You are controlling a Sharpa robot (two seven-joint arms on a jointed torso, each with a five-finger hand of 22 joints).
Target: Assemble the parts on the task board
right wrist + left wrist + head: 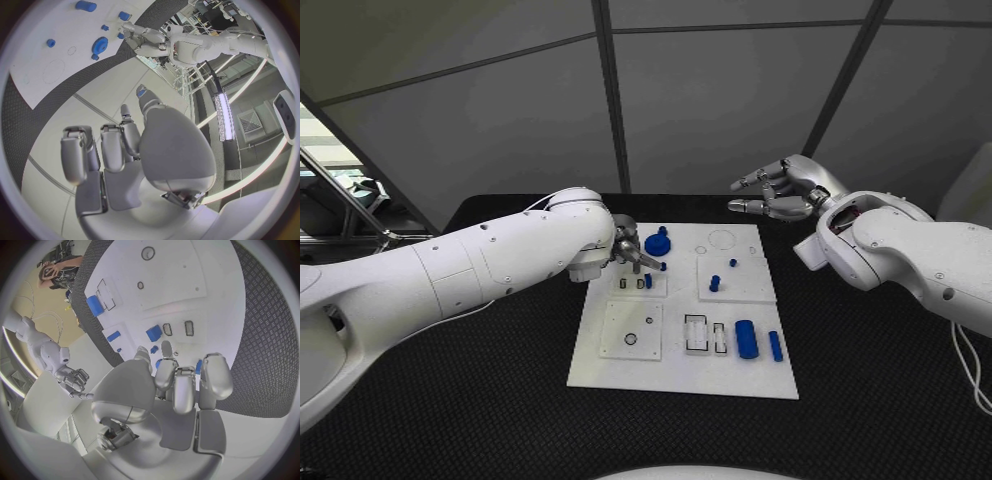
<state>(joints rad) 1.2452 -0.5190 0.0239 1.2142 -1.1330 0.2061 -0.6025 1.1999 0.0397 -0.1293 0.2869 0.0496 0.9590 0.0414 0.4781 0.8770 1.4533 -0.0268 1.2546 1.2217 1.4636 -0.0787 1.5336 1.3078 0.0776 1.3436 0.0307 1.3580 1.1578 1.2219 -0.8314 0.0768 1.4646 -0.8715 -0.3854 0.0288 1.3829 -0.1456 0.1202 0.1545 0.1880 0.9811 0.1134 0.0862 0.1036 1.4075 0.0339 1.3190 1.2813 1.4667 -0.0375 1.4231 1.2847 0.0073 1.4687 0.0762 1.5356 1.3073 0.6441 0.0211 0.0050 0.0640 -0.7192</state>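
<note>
Left hand [629,250] low over the far-left part of the task board [625,365], fingers [178,385] curled narrow and pointing down; whether a small blue part sits between the tips, cannot tell. Just beyond those fingertips, a round blue part [658,241]; just beside them, a small blue peg [648,282] near two slots. Right hand [783,190] raised past the board's far-right corner, well apart from it, fingers [750,206] loosely bent, apart, holding nothing. Nearer the robot, a blue cylinder [746,338] and a blue bar [775,345] lying side by side.

task board [625,368] mid-table; parts [747,338] on it; left hand [630,247] over far-left corner
</note>
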